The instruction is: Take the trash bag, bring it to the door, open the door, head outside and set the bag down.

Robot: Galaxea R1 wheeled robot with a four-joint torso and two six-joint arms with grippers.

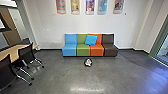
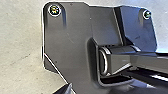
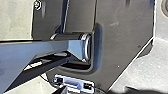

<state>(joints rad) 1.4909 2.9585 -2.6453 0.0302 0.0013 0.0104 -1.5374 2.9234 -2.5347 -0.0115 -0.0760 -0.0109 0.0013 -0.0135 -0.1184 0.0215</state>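
"Left to right, how does the trash bag (image 1: 88,62) lie against the claws?"

"The left claw (image 2: 65,90) is beside the robot's own dark body, its grip impossible to read. The bag, a small black-and-white bundle, sits on the gray floor (image 1: 52,72) at twelve o'clock, ahead of both claws and well apart from them. The right claw (image 3: 64,90) is likewise close to the robot's body; whether it is spread or pressed together cannot be told."

"And the count, from the left?"

"One brown door-like panel (image 1: 11,25) at ten o'clock. One pale worktop (image 1: 15,53), also at ten, with two black chairs (image 1: 26,53) standing plainly beside it; a dark shape beyond them is too blurred to name. At twelve, one sofa (image 1: 70,50) of four seats: blue, green, orange and brown. One bright blue cushion (image 1: 91,40) leans tilted against its back, across the green and orange seats. On the white wall (image 1: 50,30) above, five colorful pictures (image 1: 90,6) hang in a row, from eleven o'clock round to one."

"The bag again, and the far right?"

"One bag, on the floor just in front of the sofa. At two o'clock, one large glass panel (image 1: 164,50) in a green frame lets in daylight."
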